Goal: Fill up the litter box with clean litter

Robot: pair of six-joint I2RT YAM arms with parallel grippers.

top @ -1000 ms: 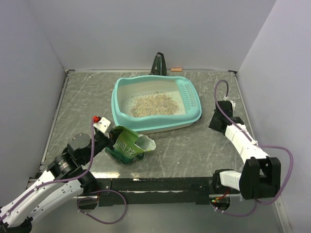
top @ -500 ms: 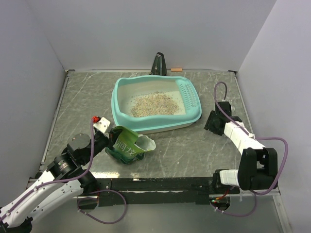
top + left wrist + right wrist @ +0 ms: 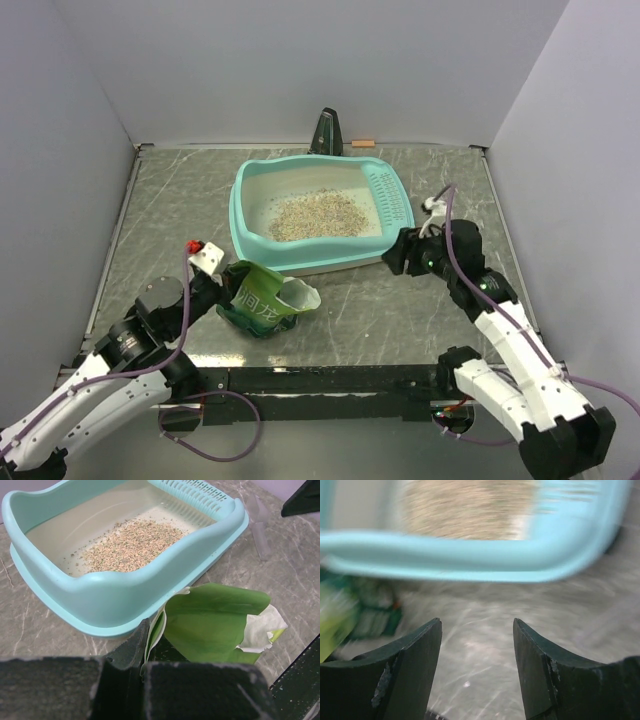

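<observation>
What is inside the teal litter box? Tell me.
A loose heap of clean litter lies in the middle of the litter box, bare whitish floor around it, a slotted grid at one end. The floor beneath the heap is covered.

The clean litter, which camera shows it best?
The left wrist view: the clean litter is close and sharp, single granules showing inside the litter box. The top external view shows the whole heap, but small. The right wrist view shows it only as a blur past the rim.
</observation>
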